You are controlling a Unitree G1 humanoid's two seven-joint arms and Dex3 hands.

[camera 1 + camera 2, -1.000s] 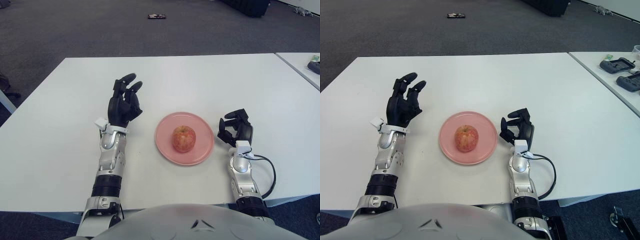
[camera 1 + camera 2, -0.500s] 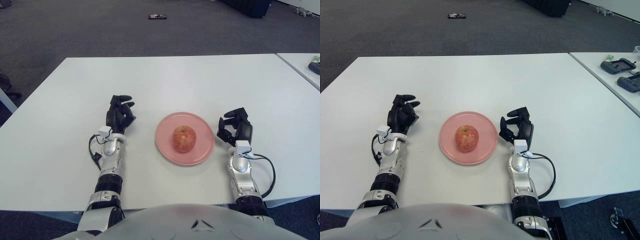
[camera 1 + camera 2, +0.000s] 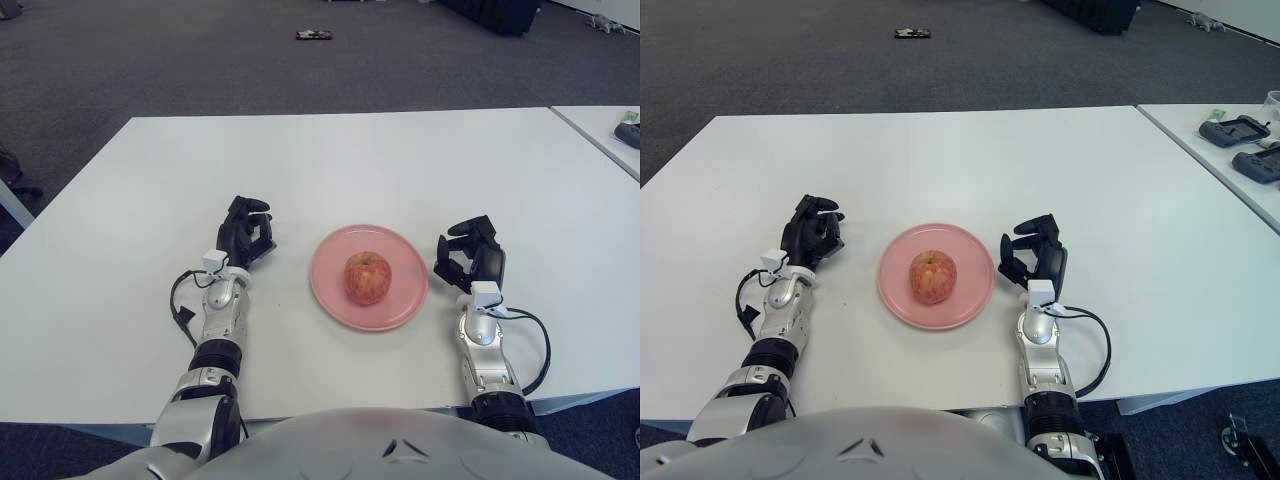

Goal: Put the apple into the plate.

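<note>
A red-yellow apple (image 3: 368, 277) sits in the middle of a pink plate (image 3: 404, 298) on the white table. My left hand (image 3: 246, 232) is down low to the left of the plate, its black fingers curled and holding nothing. My right hand (image 3: 470, 256) shows just right of the plate's rim, fingers loosely curled, holding nothing. Neither hand touches the apple.
The white table (image 3: 340, 160) stretches wide behind the plate. A second table at the far right carries dark devices (image 3: 1245, 145). A small dark object (image 3: 313, 34) lies on the grey carpet beyond the table.
My left hand has dropped from a raised, spread pose down to the table and curled its fingers, drawing back toward me. The right hand, apple and plate have not moved.
</note>
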